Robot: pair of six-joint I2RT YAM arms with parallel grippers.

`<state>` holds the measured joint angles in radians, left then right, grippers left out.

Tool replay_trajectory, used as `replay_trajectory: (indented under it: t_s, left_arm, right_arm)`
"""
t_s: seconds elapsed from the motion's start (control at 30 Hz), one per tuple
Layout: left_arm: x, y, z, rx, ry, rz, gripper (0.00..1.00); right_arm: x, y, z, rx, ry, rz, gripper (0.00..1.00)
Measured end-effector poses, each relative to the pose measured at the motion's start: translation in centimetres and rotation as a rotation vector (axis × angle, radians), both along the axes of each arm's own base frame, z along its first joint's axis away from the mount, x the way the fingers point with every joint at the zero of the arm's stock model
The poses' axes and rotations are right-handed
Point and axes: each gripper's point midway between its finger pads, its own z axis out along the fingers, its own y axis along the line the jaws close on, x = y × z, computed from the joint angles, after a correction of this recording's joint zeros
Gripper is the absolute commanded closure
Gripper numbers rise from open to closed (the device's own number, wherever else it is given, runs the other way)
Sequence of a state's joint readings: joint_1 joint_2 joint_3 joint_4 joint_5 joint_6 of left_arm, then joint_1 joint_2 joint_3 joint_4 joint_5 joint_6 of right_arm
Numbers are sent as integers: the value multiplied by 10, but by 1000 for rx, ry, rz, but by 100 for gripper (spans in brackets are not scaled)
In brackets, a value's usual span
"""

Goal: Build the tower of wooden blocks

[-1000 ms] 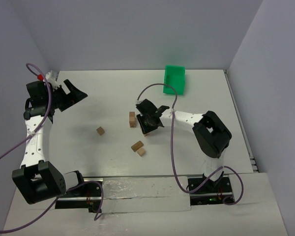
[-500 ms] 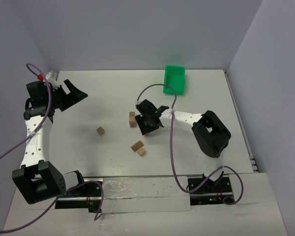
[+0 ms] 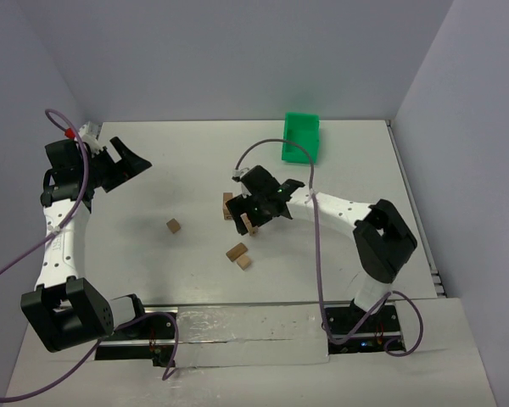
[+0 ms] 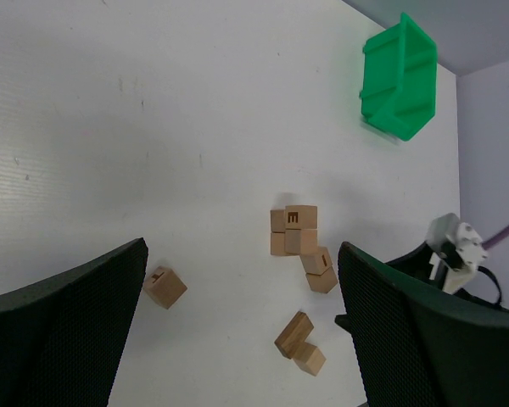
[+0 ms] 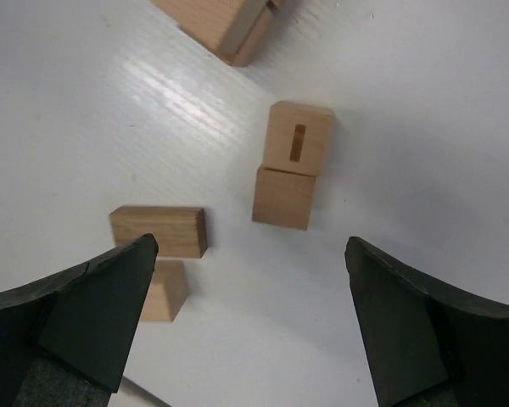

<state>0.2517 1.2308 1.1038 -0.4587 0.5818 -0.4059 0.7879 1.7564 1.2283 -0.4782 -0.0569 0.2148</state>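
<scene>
Several tan wood blocks lie mid-table. A tight cluster sits beside two touching cubes, and the upper one bears a slot mark. A lone cube lies to the left. A flat block and a cube lie nearer. No tall tower shows. My right gripper is open and empty over the two touching cubes, which lie just ahead of its fingers in its wrist view. My left gripper is open and empty, raised at the far left, and also shows in its wrist view.
A green plastic bin stands at the back of the table, right of centre; it also shows in the left wrist view. Grey walls close the table at the back and both sides. The right arm's cable loops above the cluster.
</scene>
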Motion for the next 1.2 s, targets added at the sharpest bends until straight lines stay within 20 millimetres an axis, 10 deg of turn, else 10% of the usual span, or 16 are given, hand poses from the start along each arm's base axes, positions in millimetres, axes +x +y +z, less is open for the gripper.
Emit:
replay_trajectory:
  t_s: [0.43,0.67,1.2]
  left_arm:
    - [-17,-24,16,-14,-105,-183,1]
    - [-26,-39,20,-55,-158,-296,1]
    - [-23,-39,11,-34,-160,-333,1]
  right_arm:
    - [-26,-42,75,135,-214,584,0]
    - [4,-77,62,118,-308,930,0]
    - [36,-30,20,129,-292,1240,0]
